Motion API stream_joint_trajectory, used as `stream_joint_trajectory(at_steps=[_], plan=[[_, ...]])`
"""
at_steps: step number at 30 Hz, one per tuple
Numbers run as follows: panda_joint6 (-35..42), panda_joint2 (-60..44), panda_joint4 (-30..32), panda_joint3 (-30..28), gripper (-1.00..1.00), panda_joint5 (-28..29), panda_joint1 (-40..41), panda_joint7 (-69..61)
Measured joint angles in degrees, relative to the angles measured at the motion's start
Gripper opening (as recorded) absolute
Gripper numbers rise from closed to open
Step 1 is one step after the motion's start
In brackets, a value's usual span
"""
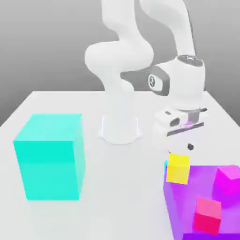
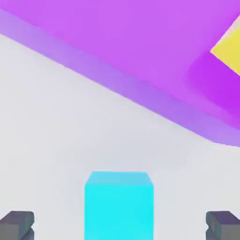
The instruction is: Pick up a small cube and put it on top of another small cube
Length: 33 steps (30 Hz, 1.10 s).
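Observation:
The small cyan-blue cube point(image 2: 119, 206) rests on the white table beside the purple block point(image 2: 140, 47). In the exterior view only a sliver of the cyan-blue cube point(image 1: 166, 164) shows, just left of the yellow cube point(image 1: 178, 168). The yellow cube point(image 2: 229, 49) sits on the far left corner of the purple block's top point(image 1: 201, 185). My gripper point(image 1: 180, 150) hangs above the cyan cube. In the hand view the gripper point(image 2: 119, 226) is open, its dark fingertips point(image 2: 16, 225) standing wide on either side of the cube without touching it.
A large turquoise block point(image 1: 49, 157) stands on the exterior view's left. A magenta cube point(image 1: 229, 180) and a pink-red cube point(image 1: 207, 214) lie on the purple block. The arm's white base point(image 1: 120, 126) rises at the table's middle back.

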State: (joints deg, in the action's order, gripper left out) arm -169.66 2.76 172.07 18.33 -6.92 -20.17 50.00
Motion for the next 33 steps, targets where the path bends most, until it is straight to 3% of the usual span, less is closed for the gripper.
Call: stream_joint_trajectory(at_steps=[3, 7, 12, 13, 22, 28, 33], plan=[[-3.26, -4.1, -0.7, -1.36, 0.0, 4.29, 0.35, 2.69], [-7.59, -9.36, -1.69, -9.3, 0.0, 10.38, -5.9, 6.8], [-12.96, -15.64, -2.49, -17.51, 0.0, 10.57, -14.51, 7.52], [-13.77, -16.61, -2.57, -18.35, -1.0, 10.23, -15.56, 7.44], [-12.37, -14.91, -2.44, -16.94, -1.0, 10.77, -13.81, 7.56], [-6.07, -7.47, -1.35, -9.32, -1.0, 5.55, -7.41, 3.45], [-0.72, -0.86, 0.07, -8.57, -1.0, 2.24, -8.12, 1.62]])
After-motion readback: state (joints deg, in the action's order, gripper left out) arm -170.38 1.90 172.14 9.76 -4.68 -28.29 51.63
